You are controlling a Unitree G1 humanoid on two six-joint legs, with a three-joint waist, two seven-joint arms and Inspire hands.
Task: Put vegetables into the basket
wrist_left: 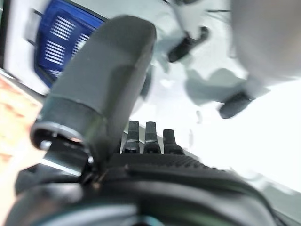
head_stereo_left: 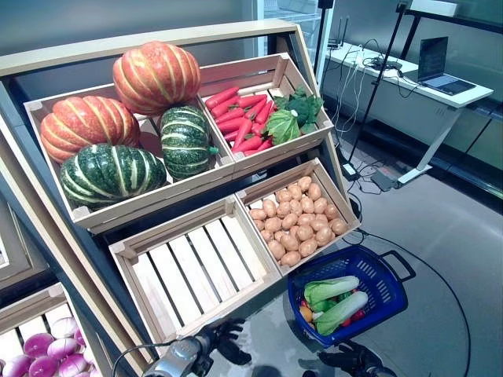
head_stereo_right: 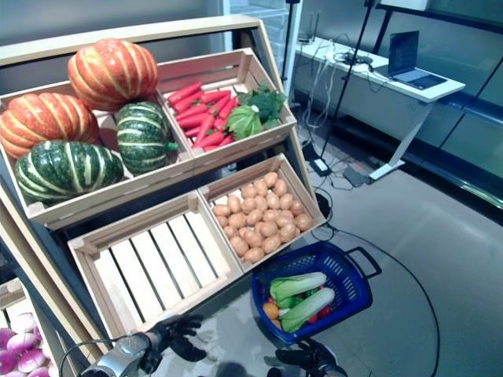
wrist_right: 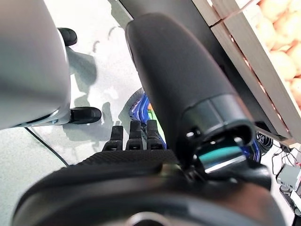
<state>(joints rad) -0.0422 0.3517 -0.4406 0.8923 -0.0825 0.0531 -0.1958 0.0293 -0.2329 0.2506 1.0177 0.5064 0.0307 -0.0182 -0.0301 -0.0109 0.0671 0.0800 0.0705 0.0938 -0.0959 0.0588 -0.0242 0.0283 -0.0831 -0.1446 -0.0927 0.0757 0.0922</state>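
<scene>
Basket (head_stereo_left: 369, 275) on floor, cabbages' (head_stereo_left: 336, 301) long axes toward handle; both hands' (head_stereo_left: 229, 339) (head_stereo_left: 351, 360) fingers relaxed, empty.

Sloped wooden rack (head_stereo_left: 259, 35) holds four crates: pumpkins (head_stereo_left: 126, 118), carrots (head_stereo_left: 240, 118), potatoes (head_stereo_left: 297, 220), one empty. Blue basket (head_stereo_left: 385, 275) on floor (head_stereo_left: 448, 236).

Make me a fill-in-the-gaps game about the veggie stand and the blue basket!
1. The basket on the floor is coloured ____.
2. The crate beside the potatoes holds ____.
3. The carrots share their crate with a leafy ____ vegetable.
4. The pumpkins sit in the ____ row of the stand.

Missing words: blue; nothing; green; top
</scene>
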